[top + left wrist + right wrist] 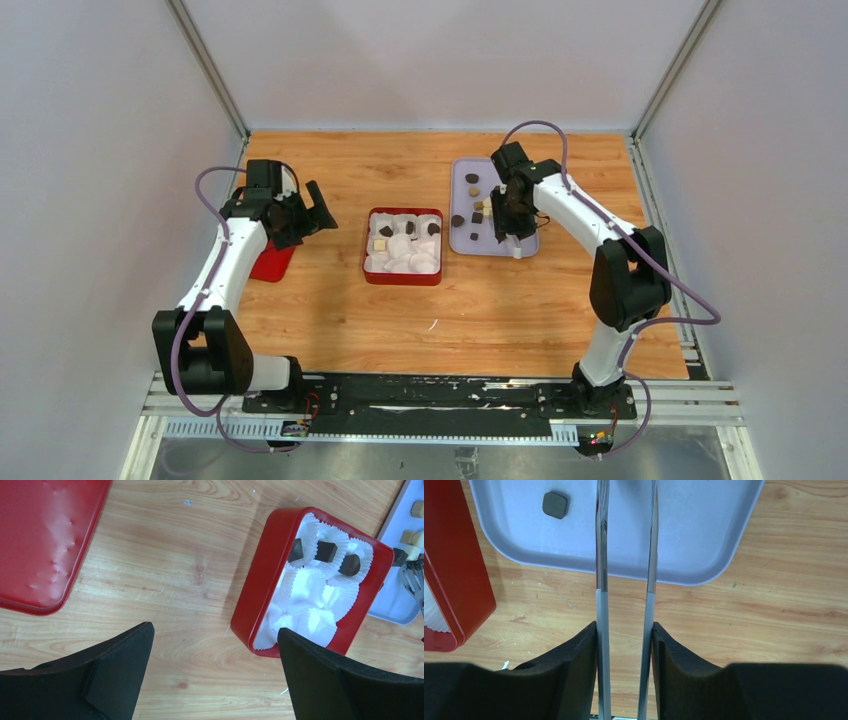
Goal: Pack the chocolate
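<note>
On the lavender tray (704,530), toward the far right of the table (500,320), the chocolate (472,179) lies scattered: dark, mid-brown and cream pieces, some close together. More of it is in the red box (257,580) at the table's middle, just left of the tray, where three dark pieces sit in white paper cups (310,587). Over the tray, the right gripper (625,630) is clamped on metal tongs (601,555). The tong arms stand apart, but the tips run out of the wrist view, so I cannot tell whether they grip anything. Over by the left edge, the left gripper (215,629) hangs with jaws spread wide, between the red lid (45,540) and the box.
</note>
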`<state>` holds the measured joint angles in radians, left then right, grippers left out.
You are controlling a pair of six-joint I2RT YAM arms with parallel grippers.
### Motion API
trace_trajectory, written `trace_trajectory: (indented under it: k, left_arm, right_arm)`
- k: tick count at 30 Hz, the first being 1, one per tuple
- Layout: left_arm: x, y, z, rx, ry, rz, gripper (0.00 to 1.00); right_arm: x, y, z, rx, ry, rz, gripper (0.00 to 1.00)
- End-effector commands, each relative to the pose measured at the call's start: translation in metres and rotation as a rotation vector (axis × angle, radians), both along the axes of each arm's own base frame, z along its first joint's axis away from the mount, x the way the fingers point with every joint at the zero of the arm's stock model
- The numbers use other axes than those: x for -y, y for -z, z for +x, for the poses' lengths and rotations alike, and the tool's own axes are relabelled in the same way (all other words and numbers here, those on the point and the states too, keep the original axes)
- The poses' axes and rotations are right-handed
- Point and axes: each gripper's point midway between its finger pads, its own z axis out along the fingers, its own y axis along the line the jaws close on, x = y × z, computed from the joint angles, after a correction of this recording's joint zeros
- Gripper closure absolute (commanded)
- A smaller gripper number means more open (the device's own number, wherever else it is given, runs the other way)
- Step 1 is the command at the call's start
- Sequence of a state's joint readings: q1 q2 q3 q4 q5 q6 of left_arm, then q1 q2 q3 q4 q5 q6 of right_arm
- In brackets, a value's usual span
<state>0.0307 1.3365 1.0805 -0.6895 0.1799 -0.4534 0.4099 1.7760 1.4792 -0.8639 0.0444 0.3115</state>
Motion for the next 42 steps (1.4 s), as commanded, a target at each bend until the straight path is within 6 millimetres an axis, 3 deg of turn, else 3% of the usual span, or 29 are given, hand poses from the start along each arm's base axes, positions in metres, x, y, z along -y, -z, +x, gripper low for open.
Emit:
trace_trajectory:
  k: [1,8,13,18,23,27,31,38,42]
  left_arm:
    - [-0.001,-0.003,-0.002,0.011,0.002,0.002,0.00]
    - [-0.001,-0.002,-0.002,0.008,0.001,0.002,0.00]
    - [-0.001,-0.003,-0.001,0.010,0.002,0.002,0.00]
    - [-0.001,-0.002,0.000,0.006,0.002,0.000,0.00]
    - [-0.001,-0.003,0.002,0.008,0.002,-0.002,0.00]
    - [0.000,-0.003,0.005,0.009,0.003,-0.007,0.00]
    - [0.001,-0.002,0.008,0.008,0.004,-0.015,0.00]
    - [0.005,-0.001,0.008,0.004,0.004,-0.036,0.00]
    - [0.004,-0.001,0.005,0.012,0.002,-0.034,0.00]
  right_arm:
    - [0.000,-0.006,0.011,0.028,0.026,0.013,0.56]
    - [0.007,-0.003,0.015,0.037,0.049,-0.024,0.58]
    - [0.005,-0.012,0.016,0.063,0.052,-0.002,0.99]
    - [0.006,-0.033,0.009,0.090,0.033,0.019,1.00]
    - [-0.001,-0.061,-0.011,0.107,-0.019,0.070,1.00]
    - [-0.036,-0.094,-0.031,0.172,-0.157,0.174,1.00]
    - [-0.081,-0.114,-0.048,0.192,-0.309,0.244,1.00]
    - [-0.151,-0.099,-0.077,0.109,-0.510,0.268,1.00]
    - [-0.165,-0.073,-0.080,0.039,-0.550,0.237,1.00]
